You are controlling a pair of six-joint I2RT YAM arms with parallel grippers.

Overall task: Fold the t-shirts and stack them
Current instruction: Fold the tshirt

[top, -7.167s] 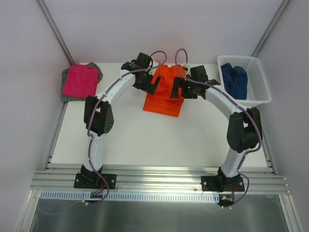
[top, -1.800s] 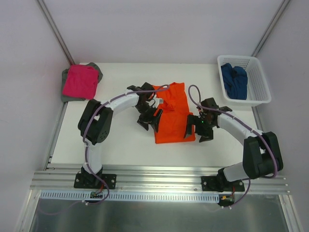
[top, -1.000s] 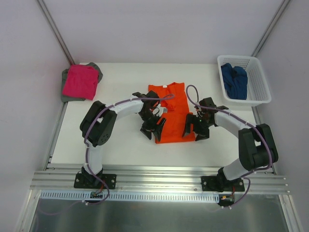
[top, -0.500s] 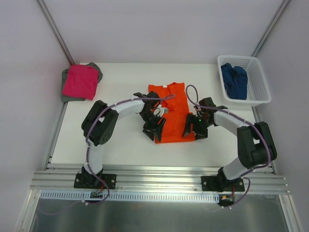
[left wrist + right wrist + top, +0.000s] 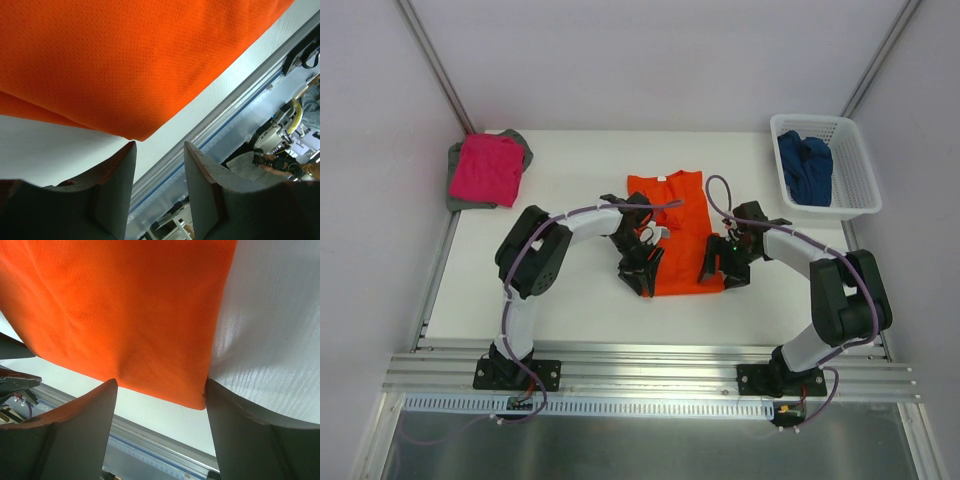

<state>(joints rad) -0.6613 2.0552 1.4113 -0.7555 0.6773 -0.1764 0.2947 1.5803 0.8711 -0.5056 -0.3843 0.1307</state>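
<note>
An orange t-shirt [image 5: 672, 225] lies flat mid-table, collar away from me. My left gripper [image 5: 642, 272] is low at its near left corner. In the left wrist view that gripper [image 5: 160, 146] is open, the orange corner [image 5: 135, 134] just beyond its left fingertip and nothing between the jaws. My right gripper [image 5: 720, 268] sits at the near right corner. In its wrist view it [image 5: 160, 385] is open, with the orange hem [image 5: 165, 365] across the gap between the fingertips. A magenta t-shirt [image 5: 485, 168] lies folded on a grey one [image 5: 454, 192] at the far left. A dark blue t-shirt [image 5: 805, 165] lies in the basket.
The white lattice basket [image 5: 858, 170] stands at the far right corner. Grey walls enclose the table on three sides. A metal rail [image 5: 650, 370] with the arm bases runs along the near edge.
The left gripper has moved much nearer along the shirt's left edge and its jaws have narrowed. The right gripper has closed slightly and moved much nearer. The shirt lies as before.
</note>
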